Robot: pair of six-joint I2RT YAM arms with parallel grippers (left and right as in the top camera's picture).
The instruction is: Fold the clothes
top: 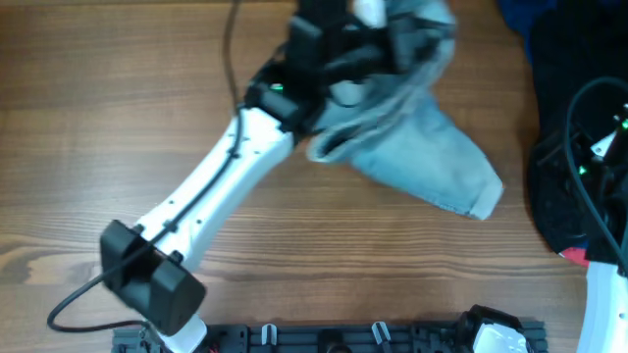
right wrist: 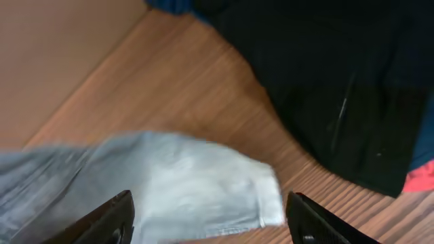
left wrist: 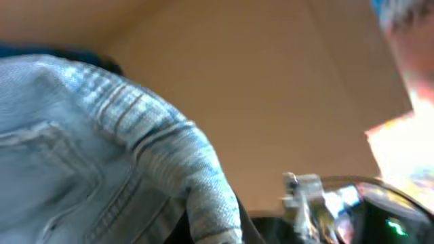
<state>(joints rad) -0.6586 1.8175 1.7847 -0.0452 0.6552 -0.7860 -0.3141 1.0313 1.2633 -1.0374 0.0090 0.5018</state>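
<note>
The left gripper (top: 368,44) is clamped on the bunched waist end of the light blue faded denim shorts (top: 422,147), up at the far middle of the wooden table (top: 118,118). Their long axis slants toward the near right, hem on the wood. The right gripper (right wrist: 213,218) hangs wide and empty high up near that hem and the dark cloth pile (right wrist: 339,81), so it looks the nearer arm for that end

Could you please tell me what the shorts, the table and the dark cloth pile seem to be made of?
Shorts: faded light blue denim, by the woven texture and stitched seams.
Table: brown wood or wood-look laminate, grain lines visible, matte.
Dark cloth pile: soft navy-black fabric, folds visible; weave unclear.
</note>
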